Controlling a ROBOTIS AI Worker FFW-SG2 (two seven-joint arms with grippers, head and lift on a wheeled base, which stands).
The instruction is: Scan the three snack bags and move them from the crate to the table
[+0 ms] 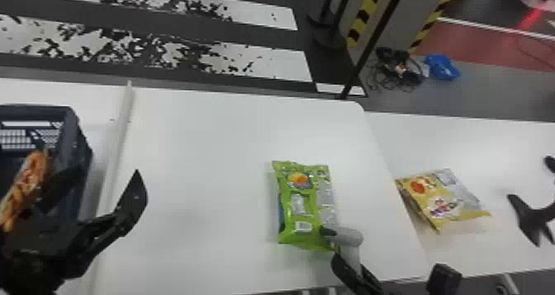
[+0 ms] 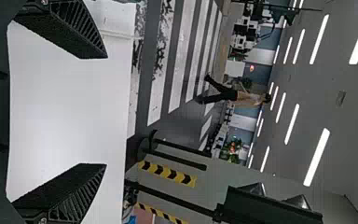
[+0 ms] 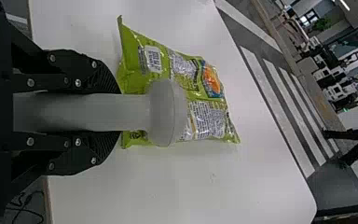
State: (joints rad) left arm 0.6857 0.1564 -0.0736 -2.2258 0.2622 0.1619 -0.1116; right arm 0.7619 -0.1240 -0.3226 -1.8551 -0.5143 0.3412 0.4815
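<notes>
My left gripper (image 1: 99, 186) stands open beside the crate (image 1: 78, 124) at the left, its fingers wide apart with nothing between them; in the left wrist view the gripper (image 2: 106, 112) is over white tabletop. An orange snack bag (image 1: 27, 184) is in the crate. On the table lies a green snack bag (image 1: 303, 203), barcode facing up. My right gripper (image 1: 336, 248) is shut on the grey scanner (image 1: 350, 236) at that bag's near right corner. In the right wrist view, the gripper (image 3: 117, 112) clasps the scanner (image 3: 168, 112) in front of the green bag (image 3: 191, 70). A yellow snack bag (image 1: 442, 199) lies farther right.
The white table (image 1: 198, 149) has a raised strip (image 1: 119, 133) beside the crate. The yellow bag rests on an adjoining white surface (image 1: 512, 158). A black forked object (image 1: 532, 217) is at the far right, and a small black part of my right arm at the near edge.
</notes>
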